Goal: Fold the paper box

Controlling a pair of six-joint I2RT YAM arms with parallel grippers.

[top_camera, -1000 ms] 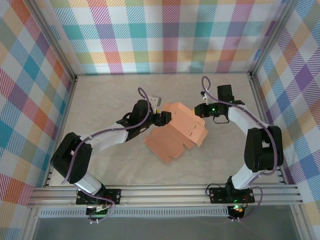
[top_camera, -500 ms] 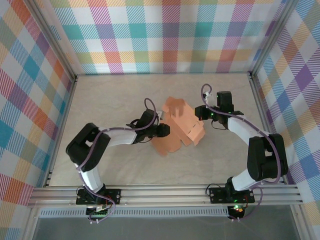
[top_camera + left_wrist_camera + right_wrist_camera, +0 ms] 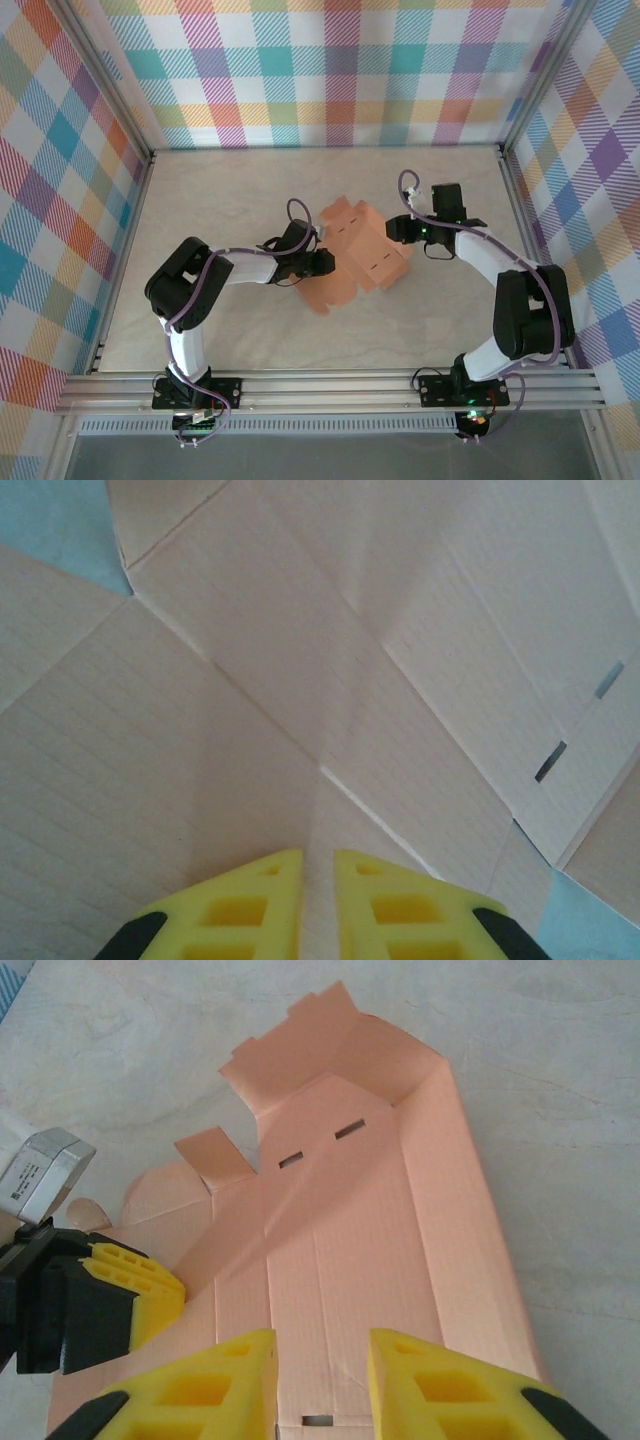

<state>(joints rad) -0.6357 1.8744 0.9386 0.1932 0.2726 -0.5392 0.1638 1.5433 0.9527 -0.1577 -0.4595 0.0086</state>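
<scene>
The pale marbled table (image 3: 230, 200) sits inside plaid walls (image 3: 330, 70); both arms reach in toward its middle, the left arm (image 3: 230, 272) lying low and bent, the right arm (image 3: 500, 270) curving in from the far side. Between them lies the paper box (image 3: 365, 250), a salmon-orange die-cut card partly folded; one long wall and an end flap stand up (the rest spreads flat toward the near left). Two small slots (image 3: 349, 1131) show in the far panel. The left gripper (image 3: 318, 865) is at the card's left edge, its yellow fingers (image 3: 245, 900) drawn almost together with flat card beneath the thin gap and nothing pinched; the right gripper (image 3: 322, 1355) hangs over the card's right end, jaws apart, bare card visible between them.
</scene>
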